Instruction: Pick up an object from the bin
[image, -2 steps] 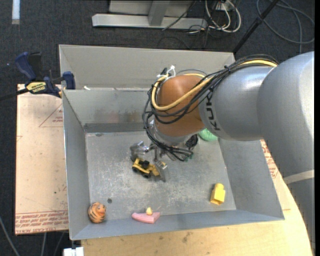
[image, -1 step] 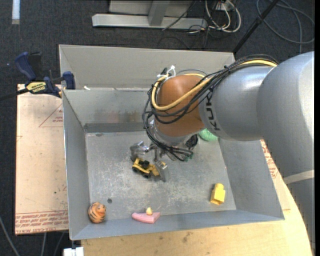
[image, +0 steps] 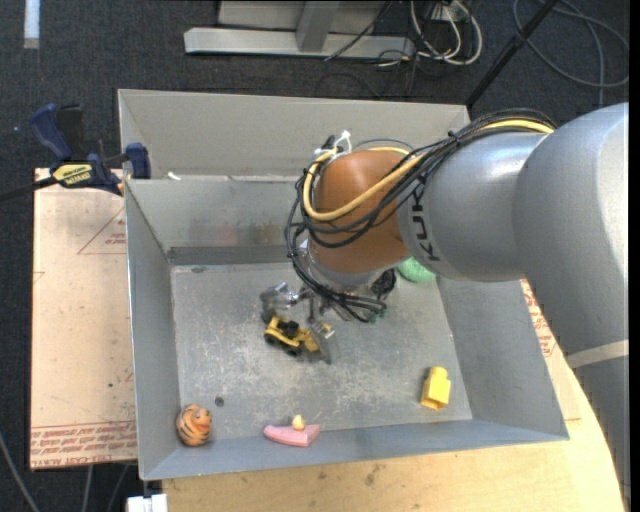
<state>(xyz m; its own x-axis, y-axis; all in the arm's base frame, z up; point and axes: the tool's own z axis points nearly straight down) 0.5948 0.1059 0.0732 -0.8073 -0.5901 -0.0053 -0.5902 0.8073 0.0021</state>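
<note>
**Grey bin (image: 225, 375), risky grab**

Mid-floor lies a yellow-and-black toy vehicle (image: 287, 336). The claw (image: 297, 318) hangs spread, a finger either side, close to it. Toy looks skewed to the fingers; closing may catch a corner and flick it away, I reckon.

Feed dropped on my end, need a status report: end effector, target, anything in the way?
End effector open, low at mid-bin. Yellow-and-black toy vehicle right beneath it, no grip visible. Nothing crowding it; yellow block well clear.

Silver arm (image: 540, 200), orange wrist cover (image: 350, 215), yellow-black cables (image: 470, 130), apparently KUKA lettering (image: 418, 222).
</note>
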